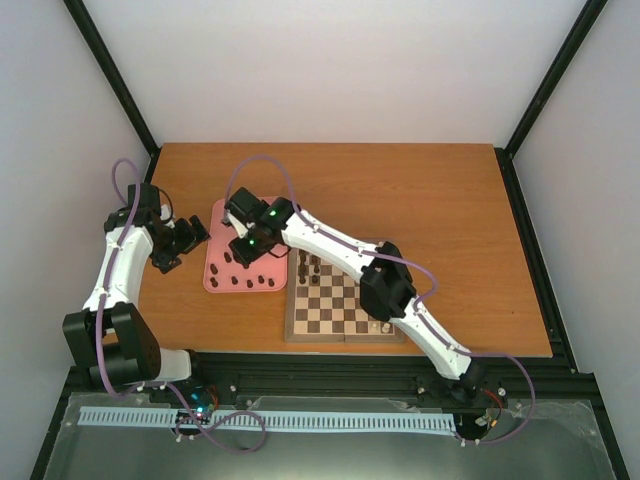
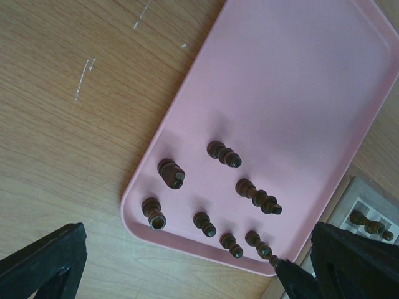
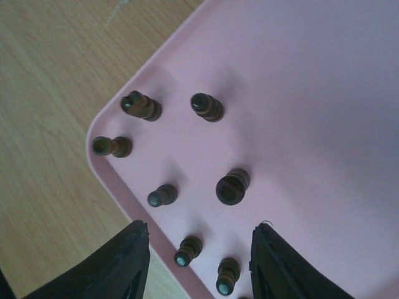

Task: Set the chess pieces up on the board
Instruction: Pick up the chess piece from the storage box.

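Right arm's stretched across the board (image 1: 340, 338) to the pink tray (image 1: 214, 262). The right fingers (image 3: 128, 265) hang low over the tray's corner, approx half apart, gripping nothing. Two dark pieces (image 3: 187, 249) sit in the gap btw them, touching neither finger, and five more are scattered just past the tips. Looks like a pick-up being lined up, prob. the piece closer to the tips, tho can't say for sure.

Left fingers (image 2: 43, 265) are spread wide and empty, over bare table just off the tray's edge, on the side away from the board. My guess: parked there so the two arms don't clash over the tray. The same loose pieces lie ahead of those tips.

The tray reads as the holding spot: spare pieces wait there, w/ the board right next to it (can't tell if touching), so each carry is short.

A few dark pieces stand on the board squares nearest the right fingers (image 1: 311, 266). Some pale pieces (image 1: 381, 325) sit at the opposite corner, well away from both sets of fingers and partly under the arm. Most squares are bare, so plenty left to do.

Table (image 1: 430, 200) is smooth orange-brown wood grain, w/ a few pale scuffs (image 2: 84, 75) ahead of the left fingers. Around it: plain white walls on three sides, black posts in the corners, black rail at the arms' bases.
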Available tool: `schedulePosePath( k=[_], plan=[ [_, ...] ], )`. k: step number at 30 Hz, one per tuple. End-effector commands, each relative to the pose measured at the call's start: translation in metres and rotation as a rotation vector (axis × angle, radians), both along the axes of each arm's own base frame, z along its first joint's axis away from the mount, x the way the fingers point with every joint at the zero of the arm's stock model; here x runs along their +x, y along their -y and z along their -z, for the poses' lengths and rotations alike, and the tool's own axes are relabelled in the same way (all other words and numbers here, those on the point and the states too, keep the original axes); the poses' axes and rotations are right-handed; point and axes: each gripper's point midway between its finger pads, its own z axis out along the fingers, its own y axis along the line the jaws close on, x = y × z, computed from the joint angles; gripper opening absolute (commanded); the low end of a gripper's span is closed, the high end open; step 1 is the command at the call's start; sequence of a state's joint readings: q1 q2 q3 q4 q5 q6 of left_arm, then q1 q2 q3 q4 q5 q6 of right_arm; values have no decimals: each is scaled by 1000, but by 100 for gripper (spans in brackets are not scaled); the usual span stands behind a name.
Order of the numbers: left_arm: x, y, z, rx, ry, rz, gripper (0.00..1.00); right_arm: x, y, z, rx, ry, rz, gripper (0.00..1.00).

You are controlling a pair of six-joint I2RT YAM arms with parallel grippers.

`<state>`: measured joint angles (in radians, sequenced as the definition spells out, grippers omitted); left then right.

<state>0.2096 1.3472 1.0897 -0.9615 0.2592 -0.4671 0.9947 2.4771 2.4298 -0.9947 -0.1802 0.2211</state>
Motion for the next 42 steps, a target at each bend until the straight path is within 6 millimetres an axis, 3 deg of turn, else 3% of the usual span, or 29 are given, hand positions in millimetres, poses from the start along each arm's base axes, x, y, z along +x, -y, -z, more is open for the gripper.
schedulePosePath(
  k=[1, 18, 25, 34, 36, 38, 42],
  plan=[
    [1, 4, -15, 2, 42, 20, 100, 7, -4, 28, -17, -1, 6, 45],
    [-4, 7, -10, -10, 37, 23, 100, 22, -9, 68, -43, 15, 34, 40],
    [-5, 8, -10, -10, 35, 25, 100, 24, -12, 70, -32, 10, 27, 28],
    [-5, 8, -10, -11, 36, 27, 100, 30, -15, 56, -2, 40, 23, 4],
    [-6, 8, -10, -10, 38, 26, 100, 32, -12, 49, -6, 57, 28, 3],
    [-6, 8, -11, -10, 40, 26, 100, 35, -10, 36, -6, 87, 32, 3],
    [-7, 8, -12, -7, 44, 28, 100, 40, -1, -11, 18, 157, 46, 3]
  ],
)
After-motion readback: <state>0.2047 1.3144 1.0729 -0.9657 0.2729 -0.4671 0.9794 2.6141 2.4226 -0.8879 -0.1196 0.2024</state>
